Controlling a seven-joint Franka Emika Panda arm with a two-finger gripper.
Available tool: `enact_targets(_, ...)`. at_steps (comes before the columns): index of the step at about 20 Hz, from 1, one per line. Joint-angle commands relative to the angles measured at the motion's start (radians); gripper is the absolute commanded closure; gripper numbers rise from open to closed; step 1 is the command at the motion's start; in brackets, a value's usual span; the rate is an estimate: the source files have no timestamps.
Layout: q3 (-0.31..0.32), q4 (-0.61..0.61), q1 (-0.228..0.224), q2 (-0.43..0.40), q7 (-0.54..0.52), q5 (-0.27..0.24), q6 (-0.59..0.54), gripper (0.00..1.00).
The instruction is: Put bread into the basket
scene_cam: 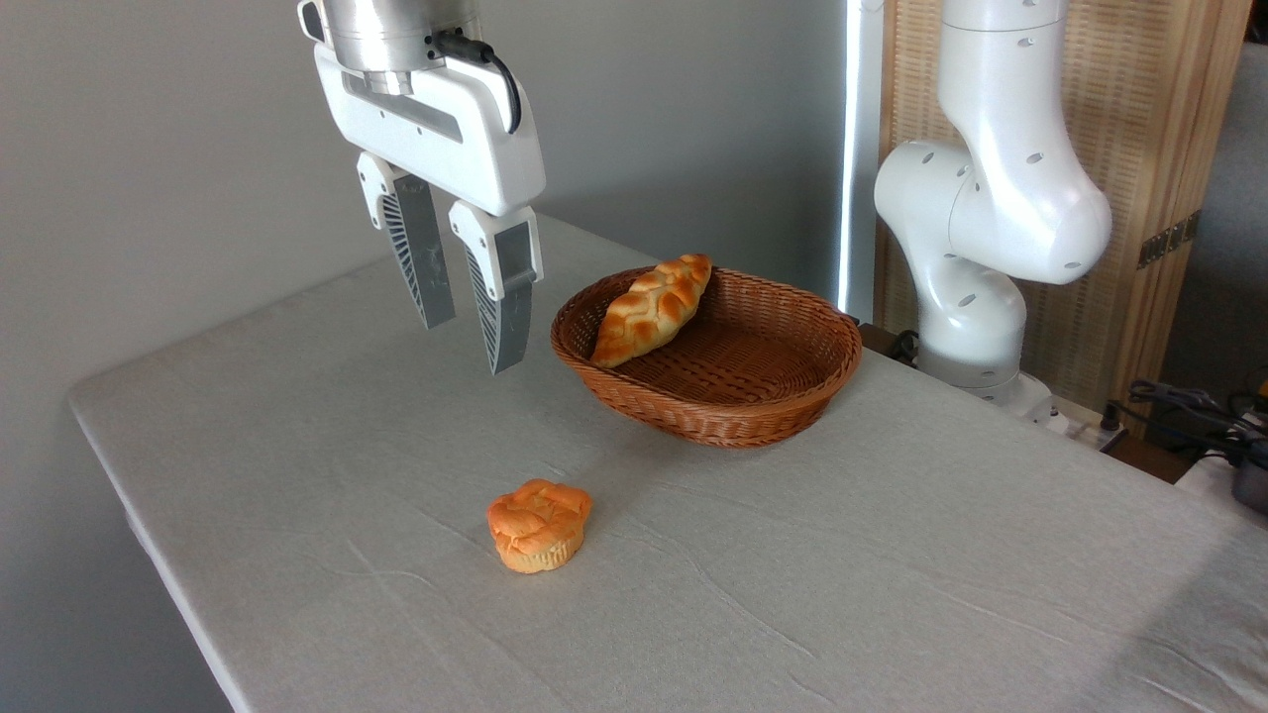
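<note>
1. The claw (471, 337) is hanging above the worktop (892, 555), its two fingers pointing down and standing apart with nothing between them.
2. The bun (539, 525) is sitting upright on the worktop cloth, near the front, with its cracked orange top facing up and its paler ridged base touching the cloth.
3. The bun is lying below and slightly right of the claw, well apart from it.
4. The basket (783, 396) is resting on the worktop farther back and to the right of the bun, not touching it.
5. A braided loaf (652, 309) is leaning inside the basket against its left wall, one end poking over the far rim.
6. The arm's white base (981, 248) is standing at the far right, beyond the basket.
7. A wooden screen (1139, 178) is showing behind the base.
</note>
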Motion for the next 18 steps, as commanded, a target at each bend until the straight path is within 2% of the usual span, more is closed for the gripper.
enact_targets(1, 0.011, -0.025, 0.000, -0.019, 0.035, -0.016, 0.008, 0.00)
enact_targets(18, 0.016, -0.035, 0.002, -0.019, 0.024, -0.003, 0.035, 0.00)
